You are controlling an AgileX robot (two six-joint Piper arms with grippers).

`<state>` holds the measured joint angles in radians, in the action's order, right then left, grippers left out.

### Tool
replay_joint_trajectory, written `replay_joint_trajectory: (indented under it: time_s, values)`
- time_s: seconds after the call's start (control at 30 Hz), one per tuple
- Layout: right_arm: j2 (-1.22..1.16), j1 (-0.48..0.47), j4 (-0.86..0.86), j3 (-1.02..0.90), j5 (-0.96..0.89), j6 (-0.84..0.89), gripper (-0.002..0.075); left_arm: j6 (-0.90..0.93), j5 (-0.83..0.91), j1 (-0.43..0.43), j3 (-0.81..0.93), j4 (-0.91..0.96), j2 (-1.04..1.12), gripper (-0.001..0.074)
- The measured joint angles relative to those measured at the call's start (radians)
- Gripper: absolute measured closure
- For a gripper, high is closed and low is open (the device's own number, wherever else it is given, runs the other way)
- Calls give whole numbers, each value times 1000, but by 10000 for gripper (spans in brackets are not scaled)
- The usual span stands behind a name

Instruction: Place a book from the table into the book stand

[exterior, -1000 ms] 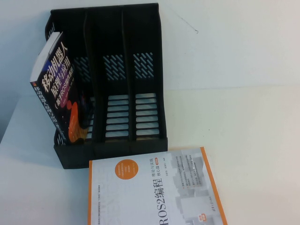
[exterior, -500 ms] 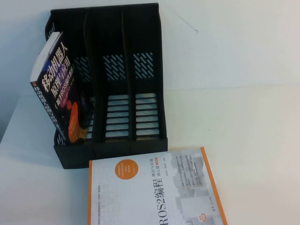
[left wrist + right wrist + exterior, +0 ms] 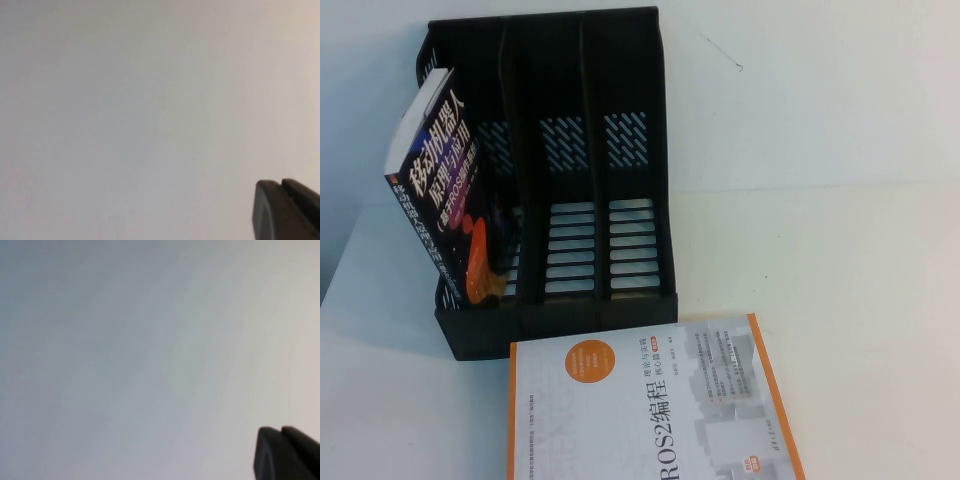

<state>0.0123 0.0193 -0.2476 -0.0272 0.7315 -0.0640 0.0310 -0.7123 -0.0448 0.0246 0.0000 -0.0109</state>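
A black book stand (image 3: 565,312) with three slots stands at the back left of the white table. A dark book (image 3: 442,195) with white Chinese lettering leans upright in its leftmost slot. The middle and right slots are empty. A white book with orange edges (image 3: 640,415) lies flat on the table just in front of the stand. Neither arm shows in the high view. My left gripper (image 3: 280,186) is shut and empty over a bare white surface. My right gripper (image 3: 281,432) is shut and empty over a bare white surface too.
The white table (image 3: 850,300) stretches to the right of the stand and the flat book. A white wall rises behind the stand.
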Motion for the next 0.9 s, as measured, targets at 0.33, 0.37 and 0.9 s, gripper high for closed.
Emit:
replay_joint_trajectory:
  time_s: [0.33,0.37,0.9]
  values:
    - [0,0,45,2,424,-19,718,-6,-81,0,0,-19,0,738]
    - [0,0,71,12,413,-31,718,-14,-49,0,0,-15,0,738]
    - [-215,0,120,577,-1334,-223,718,-115,1076,0,-369,-46,136,738]
